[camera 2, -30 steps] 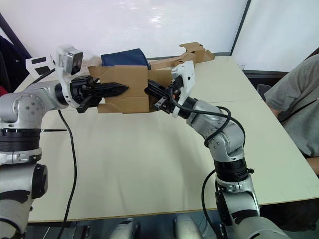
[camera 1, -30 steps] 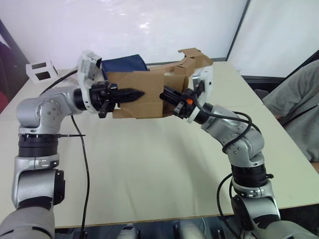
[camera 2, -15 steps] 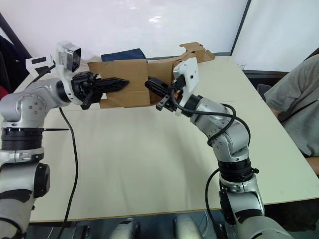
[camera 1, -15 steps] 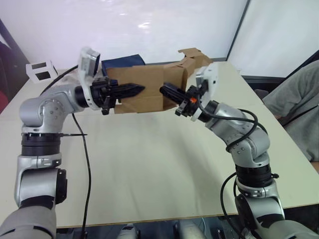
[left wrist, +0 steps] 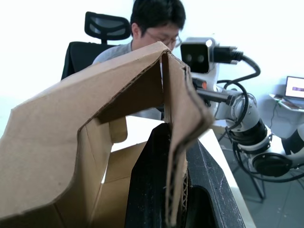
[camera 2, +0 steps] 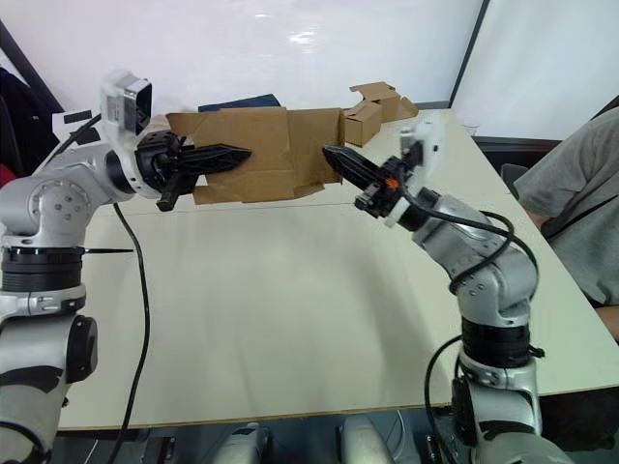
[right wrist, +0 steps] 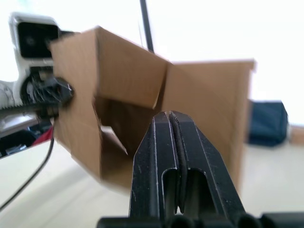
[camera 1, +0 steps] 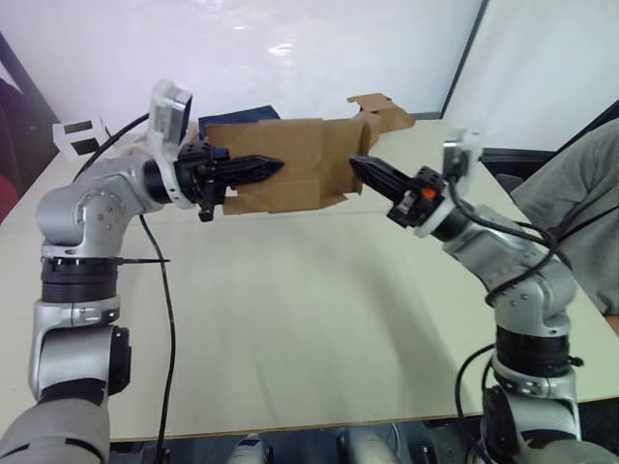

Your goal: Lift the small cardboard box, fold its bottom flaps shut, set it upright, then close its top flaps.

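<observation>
The small cardboard box (camera 1: 290,174) hangs in the air above the table's far side, lying on its side. My left gripper (camera 1: 274,166) is shut on its near wall; in the left wrist view the black fingers (left wrist: 147,190) clamp the corrugated edge (left wrist: 173,156). The box's open end faces right, with its flaps (camera 2: 314,159) spread; I cannot tell top flaps from bottom ones. My right gripper (camera 1: 356,166) is shut on nothing and points at that open end (right wrist: 128,102). Whether its tip touches a flap is unclear.
A dark blue bag (camera 1: 242,118) lies behind the box. Another brown box with long cardboard strips (camera 1: 379,109) is at the back right. A white cube with black squares (camera 1: 79,135) sits at the back left. A person (camera 1: 580,184) sits to the right of the table (camera 1: 290,309).
My right gripper has pulled away from the box's right end and swung out to the right. The left gripper has raised the box a little, still holding it.
</observation>
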You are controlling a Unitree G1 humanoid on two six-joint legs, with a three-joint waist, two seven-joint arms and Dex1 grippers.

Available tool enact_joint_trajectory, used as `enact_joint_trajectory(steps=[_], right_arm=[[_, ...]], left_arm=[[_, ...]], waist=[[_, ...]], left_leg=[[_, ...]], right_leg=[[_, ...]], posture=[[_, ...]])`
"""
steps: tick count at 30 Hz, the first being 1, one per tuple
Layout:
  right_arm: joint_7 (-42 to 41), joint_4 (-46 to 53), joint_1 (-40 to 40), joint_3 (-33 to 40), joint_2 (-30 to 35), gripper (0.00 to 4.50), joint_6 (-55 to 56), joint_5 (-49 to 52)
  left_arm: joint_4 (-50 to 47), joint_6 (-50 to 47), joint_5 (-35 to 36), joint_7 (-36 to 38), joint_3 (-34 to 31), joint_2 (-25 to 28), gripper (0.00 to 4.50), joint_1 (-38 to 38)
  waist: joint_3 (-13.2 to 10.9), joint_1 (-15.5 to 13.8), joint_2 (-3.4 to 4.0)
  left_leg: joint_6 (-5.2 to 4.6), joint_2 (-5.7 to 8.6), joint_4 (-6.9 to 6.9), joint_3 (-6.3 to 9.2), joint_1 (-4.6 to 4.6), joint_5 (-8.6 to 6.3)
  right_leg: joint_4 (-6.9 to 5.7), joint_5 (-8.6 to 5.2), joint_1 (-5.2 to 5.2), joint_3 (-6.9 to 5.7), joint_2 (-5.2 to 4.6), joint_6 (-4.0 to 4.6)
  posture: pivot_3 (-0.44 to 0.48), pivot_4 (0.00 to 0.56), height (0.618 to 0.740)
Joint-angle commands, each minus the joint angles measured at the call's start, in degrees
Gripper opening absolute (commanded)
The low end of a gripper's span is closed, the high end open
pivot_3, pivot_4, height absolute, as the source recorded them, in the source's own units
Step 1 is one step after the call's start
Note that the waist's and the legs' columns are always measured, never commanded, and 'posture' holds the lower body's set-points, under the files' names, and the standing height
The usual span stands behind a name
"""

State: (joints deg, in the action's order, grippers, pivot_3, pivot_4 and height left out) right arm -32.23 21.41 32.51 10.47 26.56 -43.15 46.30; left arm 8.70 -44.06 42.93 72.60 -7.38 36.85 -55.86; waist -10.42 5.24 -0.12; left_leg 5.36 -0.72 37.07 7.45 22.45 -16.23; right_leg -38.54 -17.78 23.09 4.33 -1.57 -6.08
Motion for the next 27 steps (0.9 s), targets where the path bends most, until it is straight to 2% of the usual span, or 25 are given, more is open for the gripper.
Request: enact_joint_trajectory(steps=[1, 5, 15, 27], right_arm=[[-2.2, 5.7, -4.4, -2.5, 3.2, 0.02, -2.4, 1.1], [-1.5, 4.7, -6.1, -5.4, 2.4, 0.02, 0.5, -2.8], [-1.9, 4.4, -4.5, -7.1, 0.6, 0.02, 1.0, -2.8], [-0.7, 1.8, 0.4, -6.9, -3.6, 0.02, 3.6, -3.4]], left_arm=[[-1.0, 1.0, 0.2, 0.9, -0.1, 0.5, 0.00, -2.1], [-1.1, 0.5, 0.3, 1.6, 0.3, 0.5, 0.00, -2.5], [-1.1, 0.2, 0.5, 1.6, 0.7, 0.7, 0.00, -2.4], [-3.5, -2.1, 2.1, 3.5, 1.0, 1.5, 0.00, -0.8]], waist=[[0.0, 0.1, 0.00], [0.0, 0.3, 0.00], [0.0, -0.2, 0.00], [0.0, -1.3, 0.00]], left_leg=[[0.00, 0.00, -0.01, 0.00, 0.00, 0.00], [-0.01, 0.00, 0.01, -0.01, -0.01, -0.01], [0.00, 0.00, 0.02, -0.02, -0.01, 0.00], [0.00, 0.00, 0.05, -0.01, -0.01, 0.00]], right_leg=[[0.01, 0.00, 0.00, 0.00, 0.00, 0.00], [-0.01, 0.00, 0.00, 0.02, 0.01, 0.00], [0.01, 0.00, -0.01, 0.02, 0.00, 0.00], [0.00, 0.00, -0.01, 0.01, 0.00, 0.00]], posture=[[0.000, 0.150, 0.740], [0.000, 0.150, 0.740], [0.000, 0.150, 0.740], [0.000, 0.150, 0.740]])
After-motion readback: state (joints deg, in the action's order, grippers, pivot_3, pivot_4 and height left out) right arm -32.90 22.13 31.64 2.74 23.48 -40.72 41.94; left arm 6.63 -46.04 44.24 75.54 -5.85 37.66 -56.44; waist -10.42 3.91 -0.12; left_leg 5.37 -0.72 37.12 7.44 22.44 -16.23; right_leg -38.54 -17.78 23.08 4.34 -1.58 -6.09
